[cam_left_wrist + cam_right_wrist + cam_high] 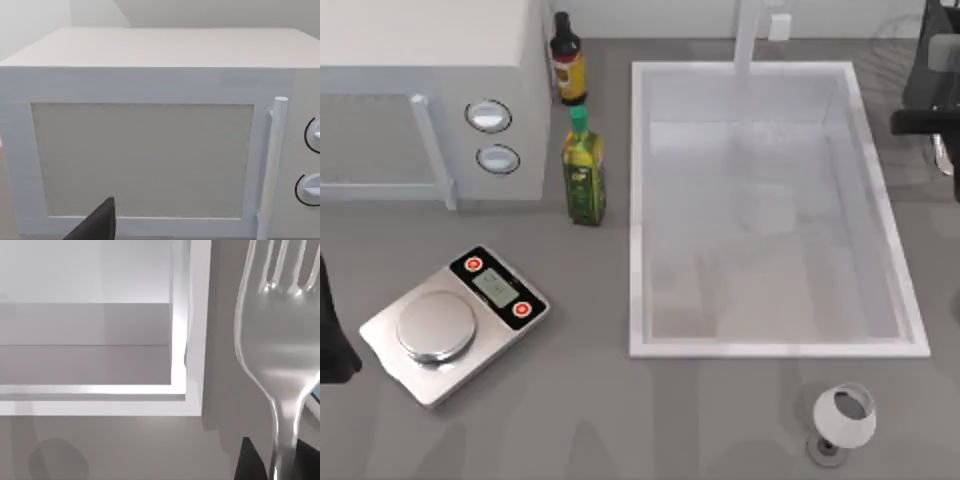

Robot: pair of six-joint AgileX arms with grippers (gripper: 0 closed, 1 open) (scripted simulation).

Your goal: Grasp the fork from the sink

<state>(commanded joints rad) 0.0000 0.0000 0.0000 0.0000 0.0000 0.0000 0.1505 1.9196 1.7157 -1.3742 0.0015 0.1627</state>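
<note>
The silver fork (276,340) fills the right side of the right wrist view, tines pointing away. Its thin handle runs down between the dark fingertips of my right gripper (275,467), which is shut on it. From above, the right gripper (928,118) hangs over the grey counter just right of the sink's far right corner. A sliver of the fork (943,155) shows below it. The white sink (638,200) has nothing lying on its pale bottom, and its rim corner (195,340) sits left of the fork. My left arm (332,330) is parked at the table's left edge.
A white microwave (430,90) stands at the back left, facing the left wrist camera (150,150). A green oil bottle (584,170) and a dark bottle (567,60) stand between the microwave and the sink. A kitchen scale (455,322) sits front left, a wine glass (842,420) front right, and the faucet (750,35) at the sink's far edge.
</note>
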